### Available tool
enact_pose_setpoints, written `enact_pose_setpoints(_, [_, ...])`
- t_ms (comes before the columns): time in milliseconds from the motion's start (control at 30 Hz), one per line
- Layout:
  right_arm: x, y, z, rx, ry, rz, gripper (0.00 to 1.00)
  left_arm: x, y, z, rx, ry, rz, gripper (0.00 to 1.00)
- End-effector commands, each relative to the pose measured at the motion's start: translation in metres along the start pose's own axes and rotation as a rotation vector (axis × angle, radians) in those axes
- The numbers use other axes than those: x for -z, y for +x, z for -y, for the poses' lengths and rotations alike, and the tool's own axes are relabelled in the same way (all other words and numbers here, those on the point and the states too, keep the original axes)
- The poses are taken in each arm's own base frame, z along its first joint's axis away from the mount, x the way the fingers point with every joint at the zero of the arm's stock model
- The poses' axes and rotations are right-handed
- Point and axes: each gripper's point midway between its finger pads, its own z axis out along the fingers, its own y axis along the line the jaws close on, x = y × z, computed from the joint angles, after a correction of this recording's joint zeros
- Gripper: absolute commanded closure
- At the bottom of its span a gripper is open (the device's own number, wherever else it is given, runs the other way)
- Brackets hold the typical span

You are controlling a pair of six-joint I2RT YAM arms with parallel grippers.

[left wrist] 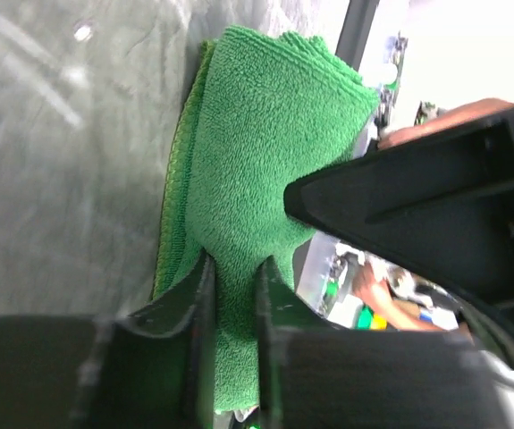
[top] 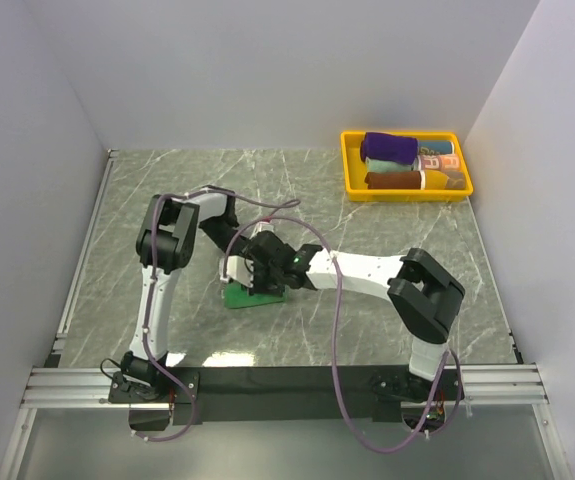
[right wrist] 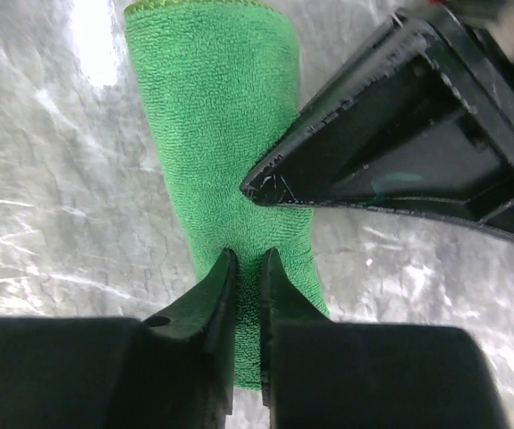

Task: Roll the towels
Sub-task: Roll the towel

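The green towel (top: 252,296) lies folded into a narrow strip on the table, just in front of both wrists. My left gripper (left wrist: 236,261) is shut on a pinch of the green towel (left wrist: 257,134) at one end. From the other side, my right gripper (right wrist: 248,253) is shut on the green towel (right wrist: 212,107) too. In the top view the two grippers meet over it, left gripper (top: 250,262) and right gripper (top: 270,278) nearly touching. A dark purple towel (top: 389,147) lies rolled in the yellow tray.
The yellow tray (top: 347,165) stands at the back right and holds several rolled towels. White walls close in the table on the left, back and right. A black rail runs along the near edge by the arm bases.
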Motion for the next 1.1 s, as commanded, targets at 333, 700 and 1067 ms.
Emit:
enact_pose_setpoints(333, [-0.014,0.038,-0.035,-0.339,-0.4,-0.068,0.97,0.122,0.018,0.015,-0.239,-0.298,0.452,0.59])
enact_pose_setpoints(700, [-0.019,0.033,-0.019,-0.465,-0.471,-0.064,0.96,0.116,0.063,0.046,-0.683,-0.807,0.441,0.41])
enact_pose_setpoints(1067, [-0.019,0.028,-0.011,-0.497,-0.471,-0.056,0.92,0.069,0.037,0.03,-0.905,-0.958,0.315,0.41])
